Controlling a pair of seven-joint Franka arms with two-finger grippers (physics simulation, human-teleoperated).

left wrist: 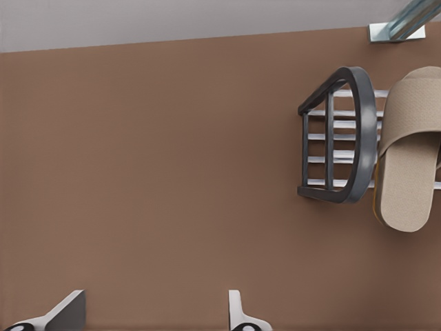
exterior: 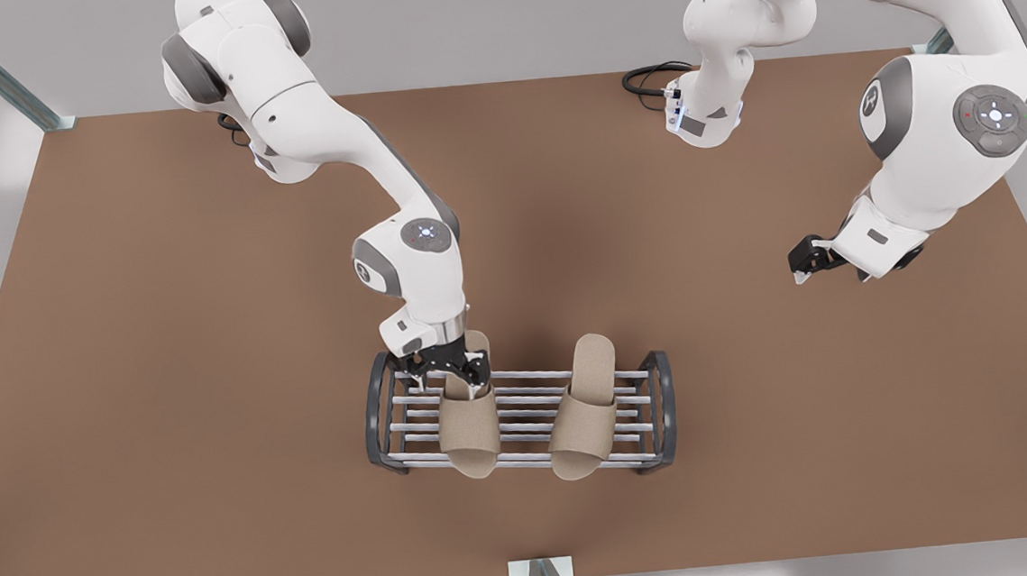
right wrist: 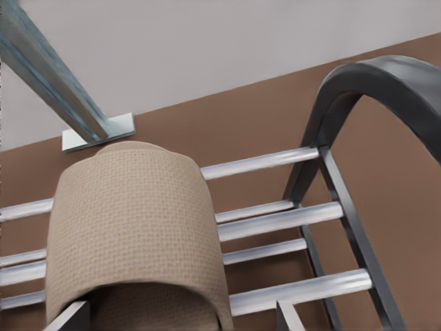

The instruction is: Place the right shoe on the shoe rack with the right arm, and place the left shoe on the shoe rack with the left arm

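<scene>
One slipper (exterior: 469,422) partly under end effector (exterior: 454,371)

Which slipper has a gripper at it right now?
The slipper on the front view's left: the right gripper is at its heel. The other slipper sits alone.

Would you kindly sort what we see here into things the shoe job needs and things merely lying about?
Needed:
- shoe rack
- slipper under the right tool
- second slipper on the rack
- left tool, open, apart over the table

Lying about:
- black cable
- table
</scene>
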